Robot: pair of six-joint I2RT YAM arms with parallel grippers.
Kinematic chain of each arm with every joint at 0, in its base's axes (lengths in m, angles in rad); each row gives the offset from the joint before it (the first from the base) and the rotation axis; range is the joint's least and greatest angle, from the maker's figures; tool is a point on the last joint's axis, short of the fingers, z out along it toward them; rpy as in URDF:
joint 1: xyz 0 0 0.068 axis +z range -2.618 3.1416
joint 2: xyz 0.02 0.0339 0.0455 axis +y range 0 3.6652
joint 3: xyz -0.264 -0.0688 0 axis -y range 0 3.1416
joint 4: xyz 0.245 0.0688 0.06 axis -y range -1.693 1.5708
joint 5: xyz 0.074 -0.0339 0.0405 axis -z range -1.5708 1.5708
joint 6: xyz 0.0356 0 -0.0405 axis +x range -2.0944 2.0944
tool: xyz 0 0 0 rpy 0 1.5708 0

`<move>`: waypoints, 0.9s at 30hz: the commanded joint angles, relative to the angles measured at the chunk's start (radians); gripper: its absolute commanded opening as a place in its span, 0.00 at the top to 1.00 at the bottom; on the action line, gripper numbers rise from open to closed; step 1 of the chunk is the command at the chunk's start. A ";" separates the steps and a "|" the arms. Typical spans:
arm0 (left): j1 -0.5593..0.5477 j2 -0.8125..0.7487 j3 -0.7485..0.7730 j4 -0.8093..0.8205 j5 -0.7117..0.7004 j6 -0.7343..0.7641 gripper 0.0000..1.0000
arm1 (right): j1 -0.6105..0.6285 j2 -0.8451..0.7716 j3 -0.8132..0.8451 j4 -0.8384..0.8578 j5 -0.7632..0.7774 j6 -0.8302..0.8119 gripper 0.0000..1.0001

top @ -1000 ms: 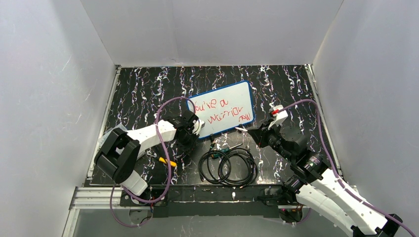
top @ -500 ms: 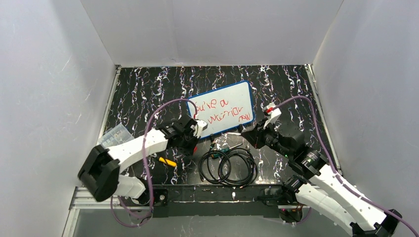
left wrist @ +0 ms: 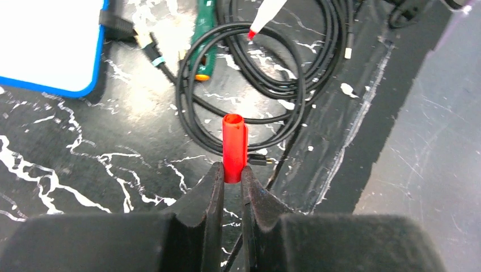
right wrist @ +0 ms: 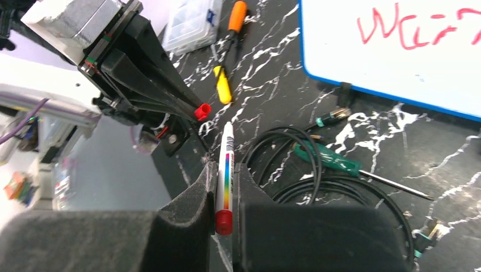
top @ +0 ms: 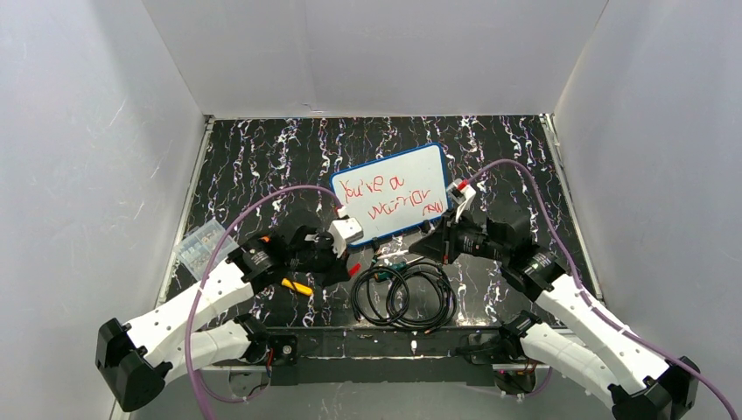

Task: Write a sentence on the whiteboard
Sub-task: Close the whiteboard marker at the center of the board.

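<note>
my left gripper [left wrist: 231,170] pinches a small red plastic cap [left wrist: 234,141], open end out, i think to cap the pen. farther back lies the white board with a blue frame [top: 426,166]; its red words [top: 372,185] say "you're a warrior". my right gripper [right wrist: 224,170] squeezes a white marker with a rainbow stripe [right wrist: 227,141], tip toward the cap.

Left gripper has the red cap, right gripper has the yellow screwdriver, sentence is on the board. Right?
No. The right gripper is shut on the marker, as the right wrist view shows; the yellow screwdriver lies on the table. The left gripper does hold the red cap, and the sentence is on the whiteboard.
</note>
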 commanded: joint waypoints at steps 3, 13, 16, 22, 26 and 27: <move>-0.046 -0.038 -0.011 -0.007 0.145 0.048 1.00 | -0.019 0.046 0.099 0.010 -0.228 0.021 0.99; -0.090 -0.043 -0.002 -0.023 0.137 0.059 1.00 | -0.020 0.116 0.123 0.005 -0.340 0.027 0.99; -0.094 -0.042 -0.001 -0.023 0.134 0.059 1.00 | -0.020 0.118 0.121 -0.004 -0.347 0.026 0.99; -0.104 -0.047 -0.004 -0.023 0.143 0.058 1.00 | -0.020 0.114 0.114 -0.015 -0.319 0.016 0.99; -0.107 -0.048 -0.005 -0.023 0.137 0.058 1.00 | -0.020 0.125 0.111 -0.018 -0.324 0.009 0.99; -0.109 -0.049 -0.004 -0.023 0.137 0.058 1.00 | -0.020 0.127 0.110 -0.022 -0.324 0.005 0.99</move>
